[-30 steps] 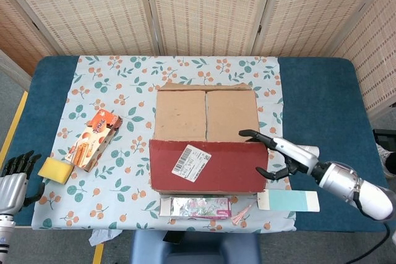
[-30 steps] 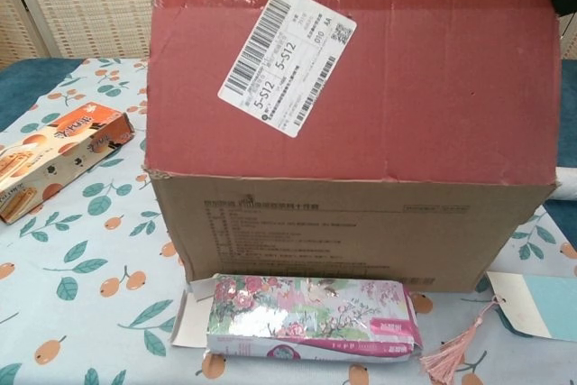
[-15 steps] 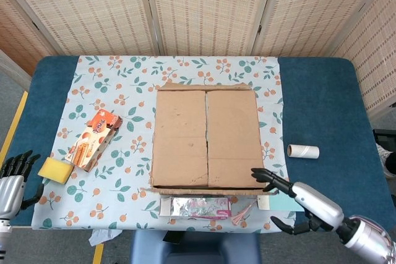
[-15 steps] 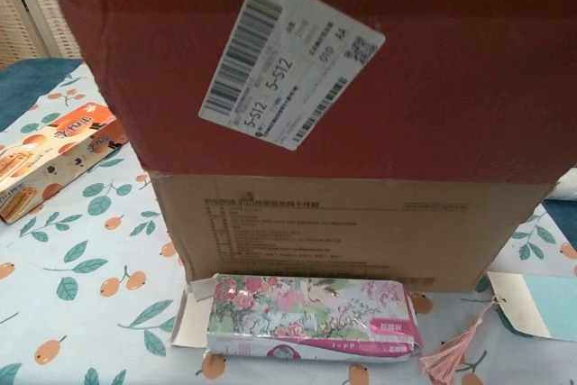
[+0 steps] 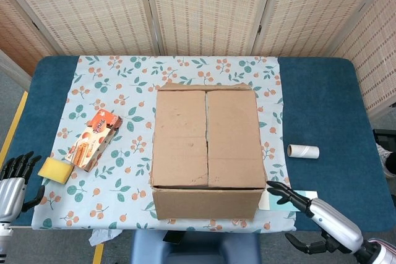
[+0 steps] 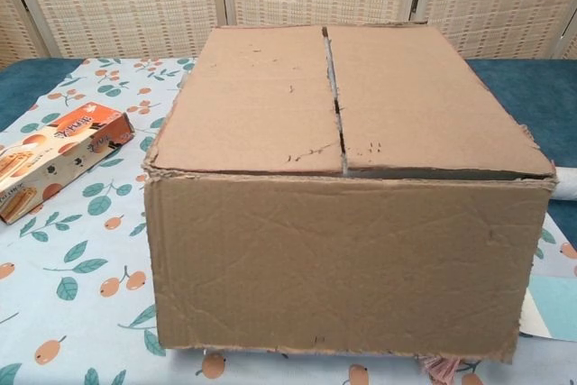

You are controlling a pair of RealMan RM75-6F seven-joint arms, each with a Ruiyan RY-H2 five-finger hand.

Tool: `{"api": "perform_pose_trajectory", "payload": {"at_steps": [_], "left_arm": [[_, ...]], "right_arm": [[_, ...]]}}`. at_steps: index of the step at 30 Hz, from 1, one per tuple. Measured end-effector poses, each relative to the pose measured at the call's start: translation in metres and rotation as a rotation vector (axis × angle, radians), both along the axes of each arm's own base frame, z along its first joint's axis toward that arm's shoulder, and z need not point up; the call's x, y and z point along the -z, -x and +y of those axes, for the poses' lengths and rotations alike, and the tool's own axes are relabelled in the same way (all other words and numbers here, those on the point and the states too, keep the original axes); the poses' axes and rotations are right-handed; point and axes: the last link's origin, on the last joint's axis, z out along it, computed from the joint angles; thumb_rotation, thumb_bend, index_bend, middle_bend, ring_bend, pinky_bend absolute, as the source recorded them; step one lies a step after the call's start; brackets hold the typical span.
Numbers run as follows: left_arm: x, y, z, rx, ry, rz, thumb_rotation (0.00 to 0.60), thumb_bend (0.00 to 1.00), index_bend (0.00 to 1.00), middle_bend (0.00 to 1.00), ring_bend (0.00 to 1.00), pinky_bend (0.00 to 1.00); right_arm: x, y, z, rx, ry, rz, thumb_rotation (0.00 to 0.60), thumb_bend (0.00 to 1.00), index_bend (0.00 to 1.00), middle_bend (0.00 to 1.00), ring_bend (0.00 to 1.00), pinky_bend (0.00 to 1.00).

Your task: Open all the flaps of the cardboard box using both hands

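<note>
Head view: high above the table, facing steeply down, far enough to hold the whole tabletop, with the right hand (image 5: 322, 230) at its lower right edge | Chest view: low, close, angled down, facing the cardboard box (image 6: 347, 196) front | Shared: box and orange packet (image 5: 93, 139), both left of that hand.

1. Left hand (image 5: 12, 180) cropped at head view's left edge.
2. Right hand (image 5: 325, 225) cut at bottom edge.
3. Turquoise card (image 5: 296, 196) partly covered by cardboard box (image 5: 206, 146).
</note>
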Motion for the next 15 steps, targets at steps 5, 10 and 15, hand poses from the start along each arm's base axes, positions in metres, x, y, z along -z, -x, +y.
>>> {"api": "perform_pose_trajectory", "payload": {"at_steps": [5, 10, 15], "left_arm": [[0.0, 0.001, 0.001, -0.003, 0.002, -0.007, 0.6, 0.5, 0.14, 0.09, 0.01, 0.0], [-0.001, 0.001, 0.0, 0.0, 0.011, -0.024, 0.6, 0.5, 0.14, 0.09, 0.01, 0.0], [-0.003, 0.002, 0.0, 0.002, 0.017, -0.048, 0.6, 0.51, 0.14, 0.09, 0.01, 0.0]], "right_arm": [[0.008, -0.01, -0.017, -0.053, 0.083, 0.076, 0.6, 0.51, 0.04, 0.03, 0.07, 0.19], [0.022, -0.026, -0.039, -0.131, 0.2, 0.182, 0.6, 0.51, 0.18, 0.02, 0.02, 0.11], [0.039, -0.046, -0.06, -0.221, 0.298, 0.297, 0.6, 0.5, 0.33, 0.0, 0.0, 0.0]]}}
